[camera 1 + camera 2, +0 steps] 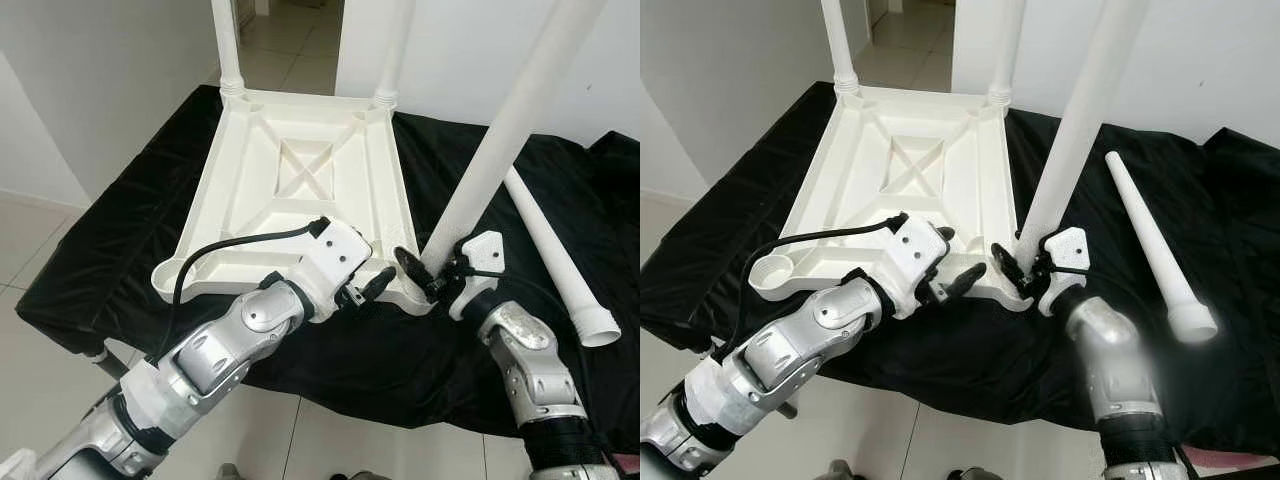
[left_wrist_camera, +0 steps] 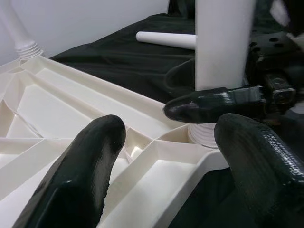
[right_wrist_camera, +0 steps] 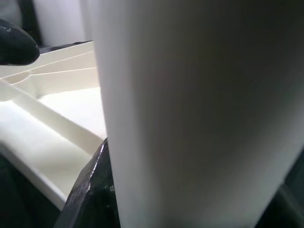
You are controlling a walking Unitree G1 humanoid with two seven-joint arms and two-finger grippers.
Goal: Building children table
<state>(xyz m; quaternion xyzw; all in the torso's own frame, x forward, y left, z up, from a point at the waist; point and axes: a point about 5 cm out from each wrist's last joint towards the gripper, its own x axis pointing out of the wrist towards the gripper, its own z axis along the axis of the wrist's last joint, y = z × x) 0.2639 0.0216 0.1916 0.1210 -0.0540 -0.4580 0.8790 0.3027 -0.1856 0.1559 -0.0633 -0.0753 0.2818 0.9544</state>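
Both hands meet at tabletop (image 1: 300, 170) corner: right hand (image 1: 432, 272) clamps leg (image 1: 500, 140).

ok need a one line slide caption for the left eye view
Right gripper holds a white leg at the upturned tabletop's near corner while the left gripper hovers open alongside.

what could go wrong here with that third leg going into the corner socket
The leg may lean as the right gripper holds it low at the near right corner, so its thread may seat crooked. The left gripper hovers open at the tabletop edge without gripping, so the tabletop may slide on the black cloth. The spare leg lies loose near the cloth's edge and may roll off.
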